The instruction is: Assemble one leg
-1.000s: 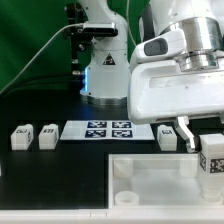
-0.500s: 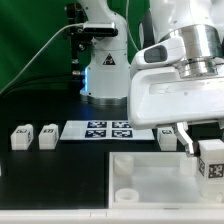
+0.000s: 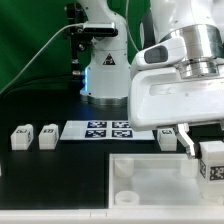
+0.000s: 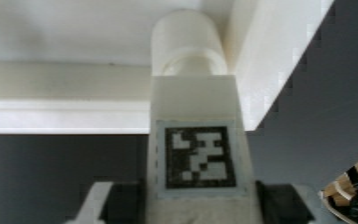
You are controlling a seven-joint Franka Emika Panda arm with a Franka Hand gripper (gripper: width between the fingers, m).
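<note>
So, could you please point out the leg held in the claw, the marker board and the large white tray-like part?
held leg (image 3: 212, 165): exterior view, on its tagged face.
marker board (image 3: 100, 130): exterior view, on its middle.
tray-like part (image 3: 165, 186): exterior view, on its bare floor.

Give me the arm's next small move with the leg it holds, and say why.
Probably a short lowering of the leg straight toward the corner of the white tabletop. The fingers clamp the leg at its tagged end, and the wrist view shows its tip at the mouth of the tabletop's round corner socket. Whether it touches a socket cannot be told.
</note>
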